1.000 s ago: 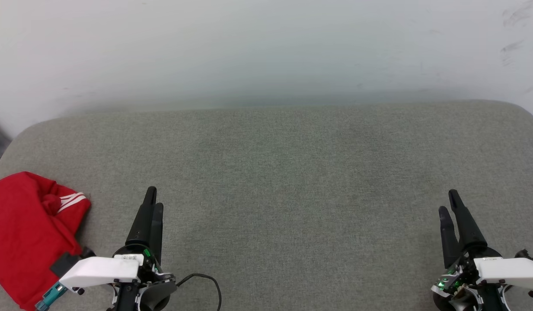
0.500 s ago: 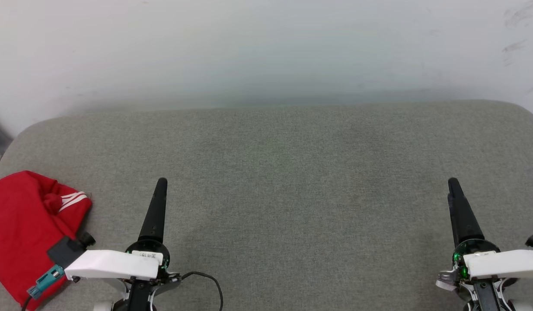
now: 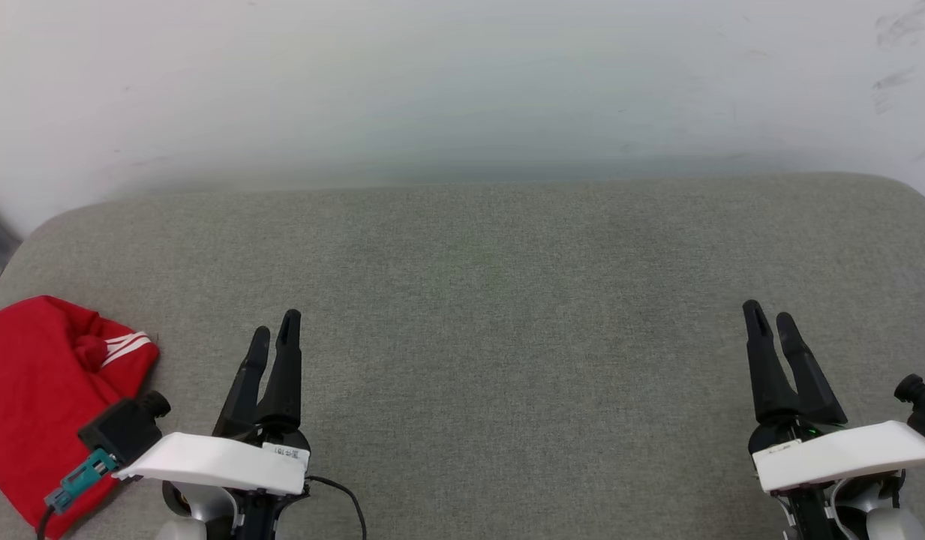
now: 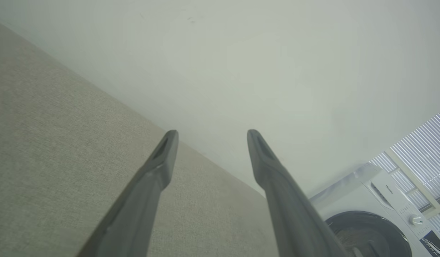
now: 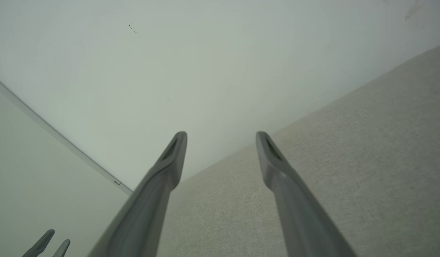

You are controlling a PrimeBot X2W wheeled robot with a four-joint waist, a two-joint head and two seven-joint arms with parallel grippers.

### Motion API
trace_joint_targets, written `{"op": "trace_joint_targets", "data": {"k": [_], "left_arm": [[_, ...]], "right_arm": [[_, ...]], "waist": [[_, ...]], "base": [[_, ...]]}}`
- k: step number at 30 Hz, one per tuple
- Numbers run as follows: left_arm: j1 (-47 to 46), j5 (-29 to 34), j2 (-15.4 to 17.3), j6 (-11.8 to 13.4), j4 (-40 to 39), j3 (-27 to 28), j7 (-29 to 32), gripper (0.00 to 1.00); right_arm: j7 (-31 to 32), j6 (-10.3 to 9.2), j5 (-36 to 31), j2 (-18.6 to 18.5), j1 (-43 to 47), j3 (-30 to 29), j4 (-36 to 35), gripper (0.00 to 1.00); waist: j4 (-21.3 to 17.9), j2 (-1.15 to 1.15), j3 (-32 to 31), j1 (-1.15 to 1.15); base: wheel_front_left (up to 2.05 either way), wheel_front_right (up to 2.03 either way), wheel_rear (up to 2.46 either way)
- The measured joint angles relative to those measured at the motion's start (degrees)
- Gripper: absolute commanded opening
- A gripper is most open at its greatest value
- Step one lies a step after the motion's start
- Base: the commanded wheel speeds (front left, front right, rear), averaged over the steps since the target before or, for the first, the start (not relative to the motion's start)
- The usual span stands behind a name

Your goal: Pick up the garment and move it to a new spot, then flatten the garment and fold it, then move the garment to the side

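Two grippers, one garment, one bench. Left gripper (image 3: 276, 322): over the bench's front-left part, fingers pointing toward the back edge, spread apart with bare air between them, holding nothing. Right gripper (image 3: 767, 312): over the front-right part, likewise parted and empty. Garment (image 3: 27, 390): red cloth bunched in a heap at the front-left corner of the bench (image 3: 492, 300), a short run of white striping (image 3: 124, 346) on its upper right fold; its left and front parts were cut off by the picture edge. The heap's long axis appeared to run front to back along the left edge, though the bunching made this uncertain. Bearing: the garment lay directly to the left of the left gripper, near it but apart, and well apart from the right gripper at the far end, so the left arm was plainly the nearer. Judged stage: cloth crumpled and not folded, pick-up not yet begun; a grasp would likely call for the left gripper to turn and reach leftward. Writing: no letters or numerals showed on the garment; a small white tag (image 3: 286, 452) on the left wrist was too small to read; a washing machine (image 4: 369, 221) carried a brand word, also too small to read with confidence.
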Motion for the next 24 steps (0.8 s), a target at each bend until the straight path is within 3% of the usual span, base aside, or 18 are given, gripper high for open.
{"op": "trace_joint_targets", "data": {"k": [14, 24], "left_arm": [[0.4, 18.5, 1.6, 0.0, -0.2, 0.6, -2.4, 1.00], [0.6, 26.5, 2.4, 0.7, 0.5, 0.3, -3.9, 1.00]], "right_arm": [[2.8, 0.01, -16.6, 0.3, 0.7, 0.5, -2.7, 1.00], [4.1, 0.00, -24.3, 0.5, 1.6, 0.4, -4.4, 1.00]], "waist": [[0.2, 0.00, 0.5, 0.00], [0.2, 0.00, 0.8, 0.00]], "base": [[0.00, 0.00, 0.00], [0.00, 0.00, 0.00]]}}
